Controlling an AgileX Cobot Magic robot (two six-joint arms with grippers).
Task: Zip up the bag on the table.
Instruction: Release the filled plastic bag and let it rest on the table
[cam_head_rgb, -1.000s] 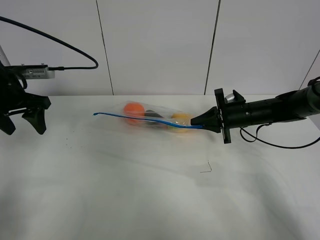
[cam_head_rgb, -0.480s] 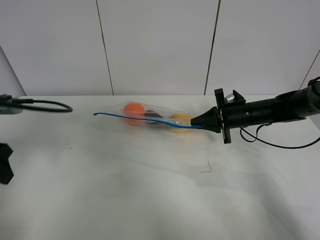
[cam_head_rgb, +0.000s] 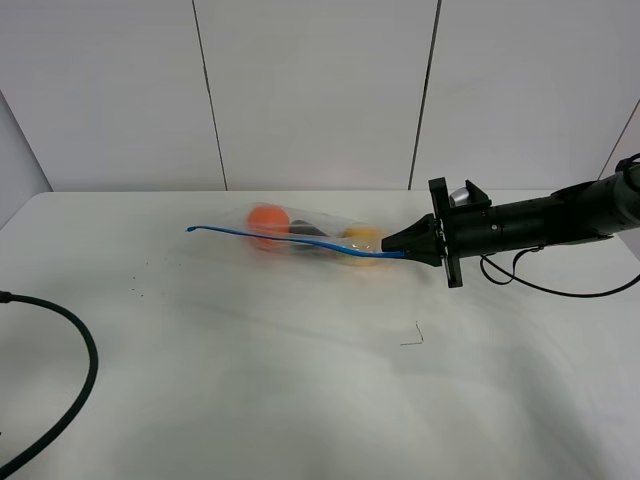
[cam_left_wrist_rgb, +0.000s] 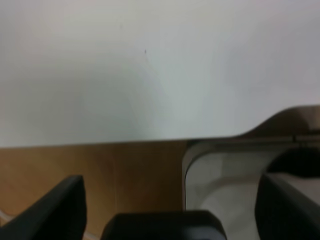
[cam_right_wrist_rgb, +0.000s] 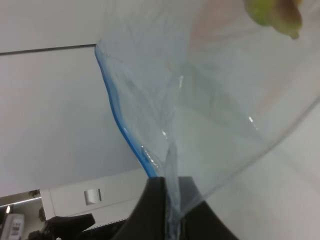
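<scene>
The clear bag (cam_head_rgb: 318, 238) lies on the white table (cam_head_rgb: 250, 380), with an orange (cam_head_rgb: 267, 220), a dark eggplant (cam_head_rgb: 305, 236) and a yellow pear (cam_head_rgb: 362, 240) inside. Its blue zipper strip (cam_head_rgb: 280, 237) runs left to right along the near edge. My right gripper (cam_head_rgb: 408, 250) is shut on the right end of the strip; the right wrist view shows the fingers (cam_right_wrist_rgb: 157, 210) pinching the plastic and the blue strip (cam_right_wrist_rgb: 122, 132). My left gripper (cam_left_wrist_rgb: 170, 212) is out of the exterior high view. In its wrist view the fingers (cam_left_wrist_rgb: 55, 210) stand wide apart and empty over the table's edge.
A black cable (cam_head_rgb: 78, 395) curves over the table's front left corner. A small dark mark (cam_head_rgb: 413, 338) lies on the table in front of the bag. The left wrist view shows the table's rounded edge (cam_left_wrist_rgb: 150, 135) with brown floor (cam_left_wrist_rgb: 100, 170) below.
My left arm has pulled back off the left side and out of the exterior high view, leaving only its cable. The right gripper and the bag have not moved.
</scene>
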